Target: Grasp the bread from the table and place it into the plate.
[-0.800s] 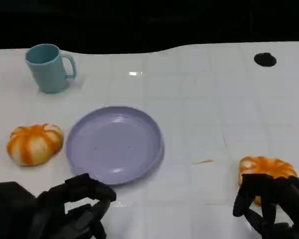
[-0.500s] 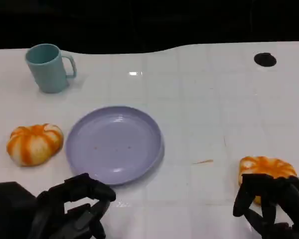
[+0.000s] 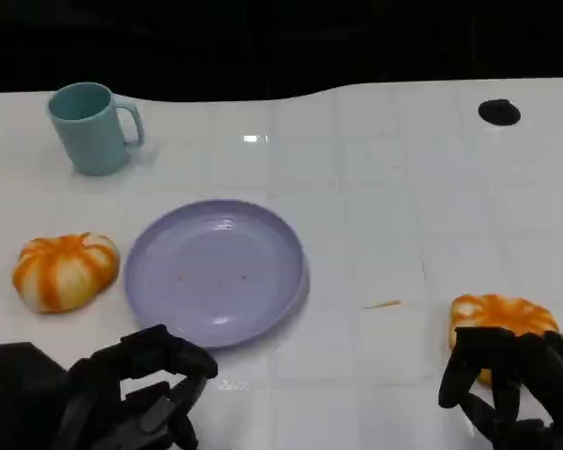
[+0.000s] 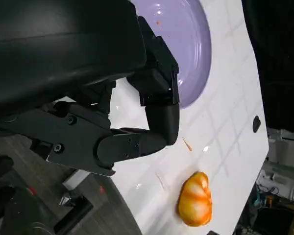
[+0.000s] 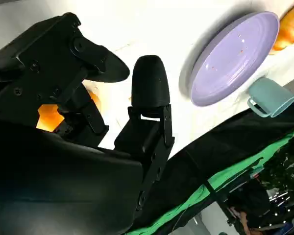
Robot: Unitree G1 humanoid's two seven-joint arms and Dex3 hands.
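Head view: my right hand [image 3: 511, 380] sits at the near side of the bread [image 3: 500, 317], well to the right of the plate [image 3: 214, 272]. Its fingers are curled down over the near edge of that bread, apart, not clamped; I'd judge it set up to grasp it, since that piece is the nearer one for this arm. Whether the fingers actually touch the bread I cannot tell. My left hand [image 3: 136, 394] rests just in front of the plate's near rim, fingers loosely bent, holding nothing, probably parked out of the way. A second bread [image 3: 65, 270] lies just left of the plate, apart from it; a teal mug [image 3: 92, 127] stands behind the plate to the left. Plate has only crumbs in it, so the placing is not yet done.

Right wrist view adds an orange patch of bread [image 5: 51, 116] tucked between the fingers and the shell, so the hand is cupped around it, nearly closed. Left wrist view shows the left hand's fingers [image 4: 161, 117] bent over bare table beside the plate [image 4: 191, 44], nothing between them.
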